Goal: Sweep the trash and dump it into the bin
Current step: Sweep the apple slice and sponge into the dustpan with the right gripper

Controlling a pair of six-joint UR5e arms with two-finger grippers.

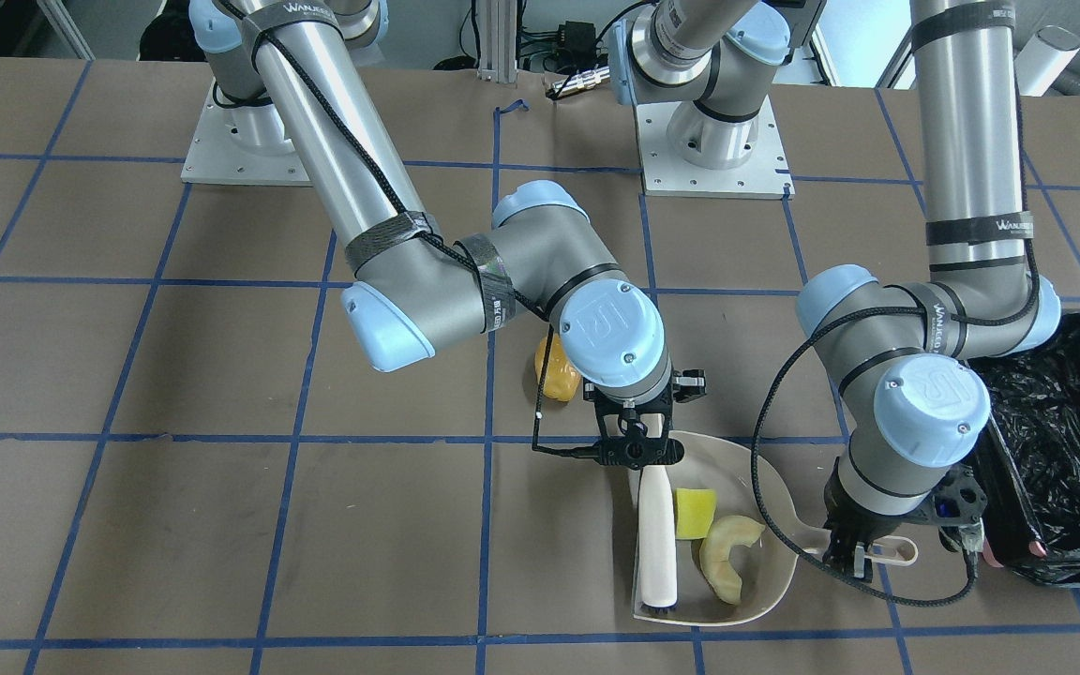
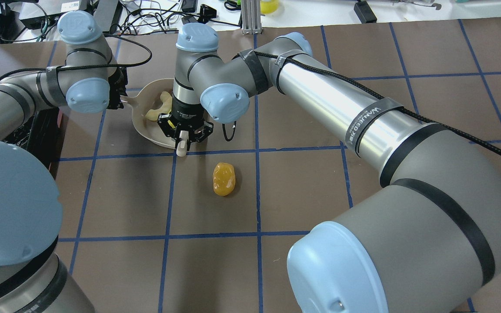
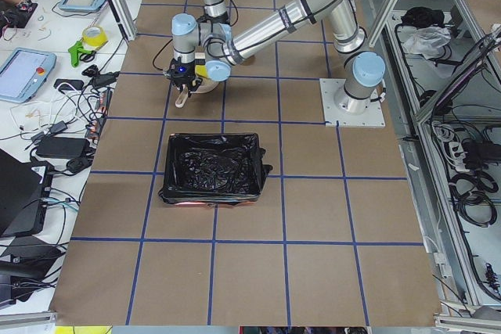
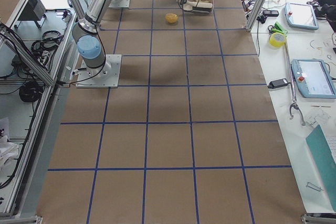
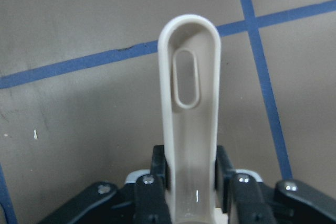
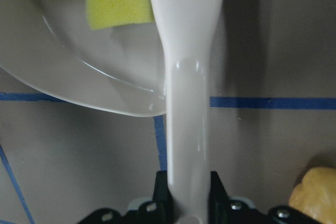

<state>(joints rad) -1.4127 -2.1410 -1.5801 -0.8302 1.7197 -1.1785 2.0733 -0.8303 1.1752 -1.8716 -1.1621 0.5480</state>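
Two pieces in beige plastic dustpan [image 1: 767,574]: yellow-green sponge block [image 1: 695,513], pale crescent slice [image 1: 726,559]. Orange-brown lump [image 1: 559,376] loose on brown tabletop [image 1: 221,525]. Right claw [image 6: 188,184] clamped on white brush [image 1: 659,548] for sweeping. Left claw [image 5: 190,169] clamped on dustpan handle [image 5: 189,103], steadying; black-bagged bin [image 1: 1056,441] near for dumping.

Brown table [image 1: 221,534], blue tape grid [image 1: 221,438]; tablet [image 3: 27,73], perhaps tape roll [image 3: 94,37], alongside.

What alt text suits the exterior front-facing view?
The right gripper holds a white brush over a beige dustpan containing a sponge block and crescent slice; the left gripper grips its handle. An orange lump lies outside it.
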